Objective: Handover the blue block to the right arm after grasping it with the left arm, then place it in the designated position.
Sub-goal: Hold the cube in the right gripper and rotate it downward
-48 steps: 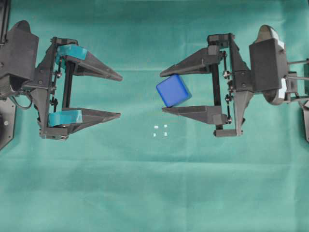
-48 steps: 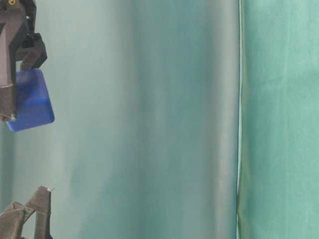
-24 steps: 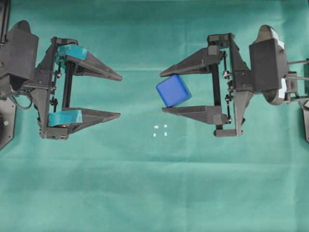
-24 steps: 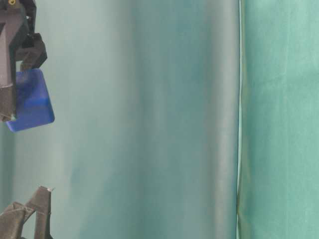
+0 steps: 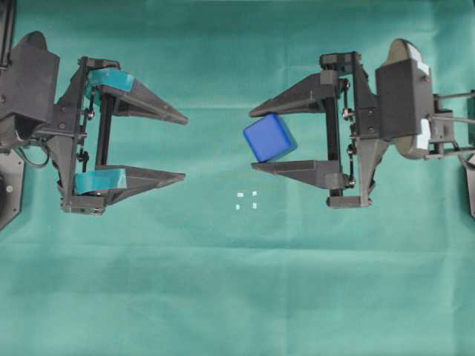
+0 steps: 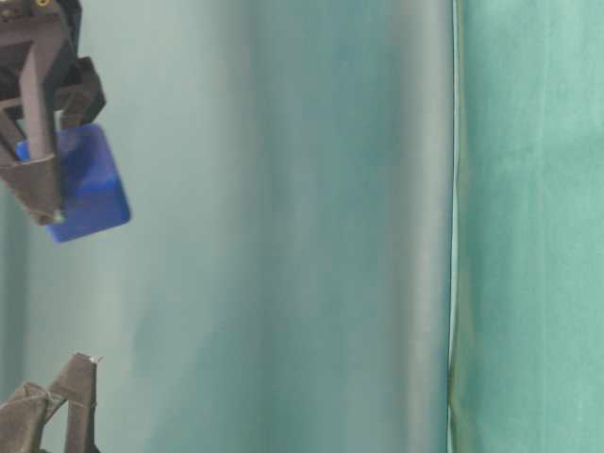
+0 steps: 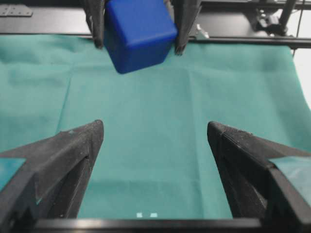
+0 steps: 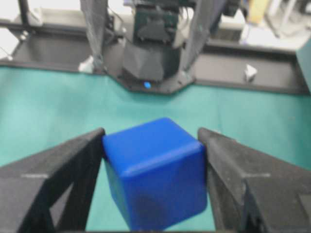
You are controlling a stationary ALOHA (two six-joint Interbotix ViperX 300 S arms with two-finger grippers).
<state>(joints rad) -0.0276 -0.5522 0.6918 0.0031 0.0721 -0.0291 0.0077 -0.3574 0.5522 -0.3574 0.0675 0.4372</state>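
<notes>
The blue block [image 5: 269, 138] is a bright blue cube, tilted, clamped between the plain black fingers of my right gripper [image 5: 253, 140], held above the cloth. It also shows in the right wrist view [image 8: 156, 173], the left wrist view [image 7: 139, 33] and the table-level view [image 6: 88, 183]. My left gripper [image 5: 185, 147], with teal pads, is open and empty at the left, apart from the block; its fingers [image 7: 77, 145] stand wide. The designated position [image 5: 246, 200], four tiny white marks, lies on the green cloth below and left of the block.
Green cloth [image 5: 237, 297] covers the table. Black arm bases and frame rails stand at the far edges [image 8: 155, 63]. The left gripper's fingertip [image 6: 80, 373] shows at the table-level view's lower left.
My right gripper has rotated and shifted slightly with the blue block, which now sits a little further right in the table-level view. The left gripper has not moved.
</notes>
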